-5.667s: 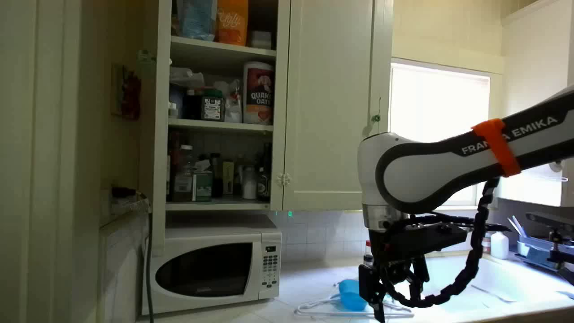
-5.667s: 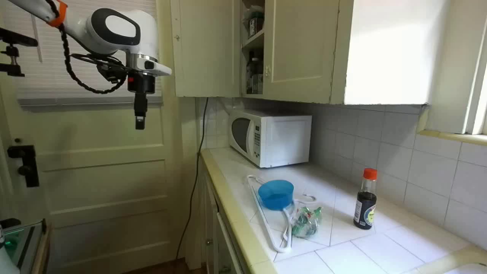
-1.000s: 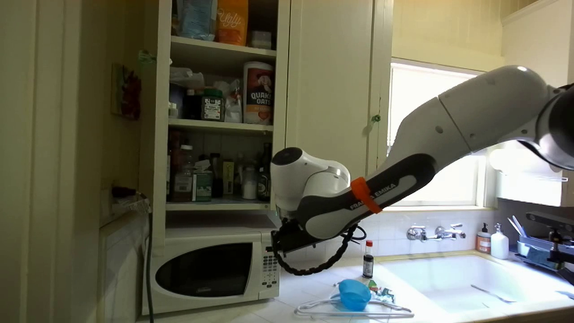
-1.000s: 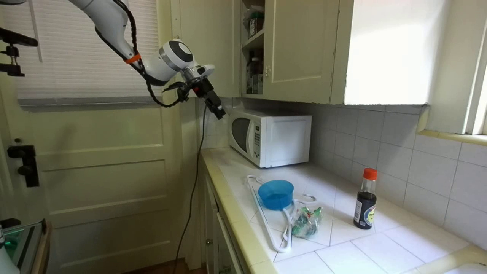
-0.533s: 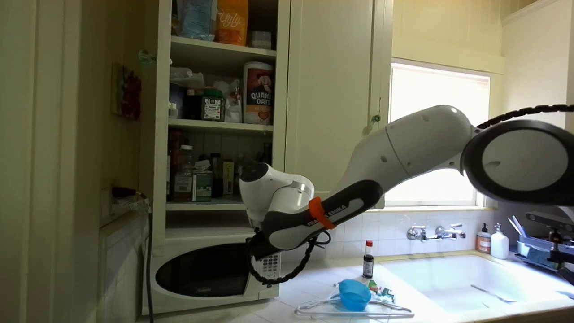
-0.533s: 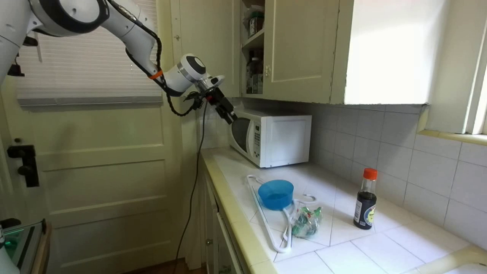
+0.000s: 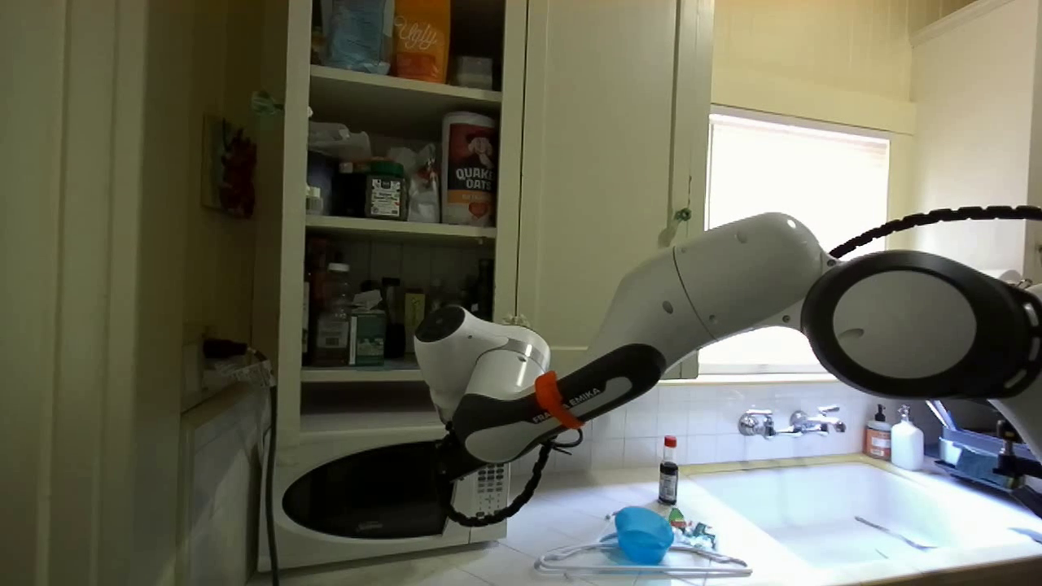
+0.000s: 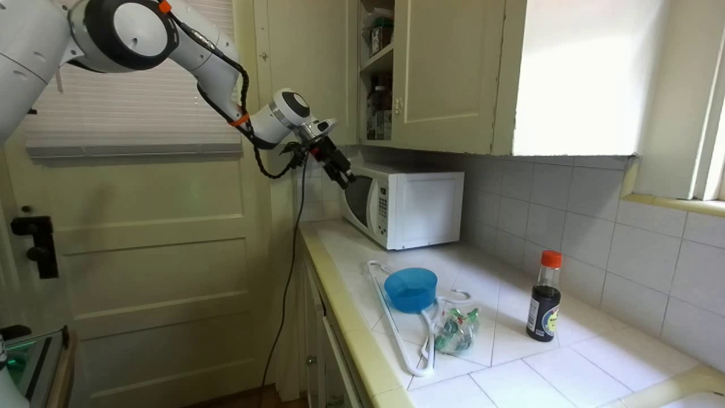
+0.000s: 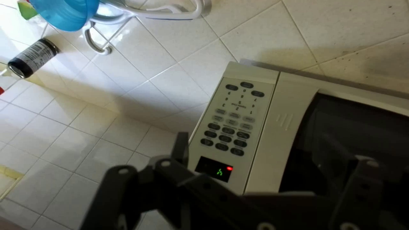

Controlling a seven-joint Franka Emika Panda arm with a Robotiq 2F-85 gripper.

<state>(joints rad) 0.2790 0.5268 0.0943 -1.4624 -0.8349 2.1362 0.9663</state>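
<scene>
A white microwave (image 7: 366, 496) with a dark oval door window stands on the counter, and shows also in an exterior view (image 8: 427, 209). Its door looks shut. My gripper (image 8: 346, 179) is tilted down in front of the microwave's upper front; whether it touches is not clear. In the wrist view, my gripper (image 9: 255, 153) has its fingers spread wide with nothing between them. The left finger is beside the edge of the control panel (image 9: 239, 110); the right finger is dark against the door window (image 9: 338, 137). In an exterior view, the arm (image 7: 521, 415) hides the fingers.
A blue bowl (image 8: 410, 290) rests by a white hanger (image 8: 391, 328), with a crumpled plastic bag (image 8: 457, 330) beside it. A red-capped dark bottle (image 8: 545, 297) stands near the tiled wall. An open-front cupboard (image 7: 399, 232) hangs above the microwave. A sink (image 7: 814, 505) lies right.
The arm has swung across from the sink side to the microwave front, with the gripper now tilted. In the last half second it moved only slightly closer.
</scene>
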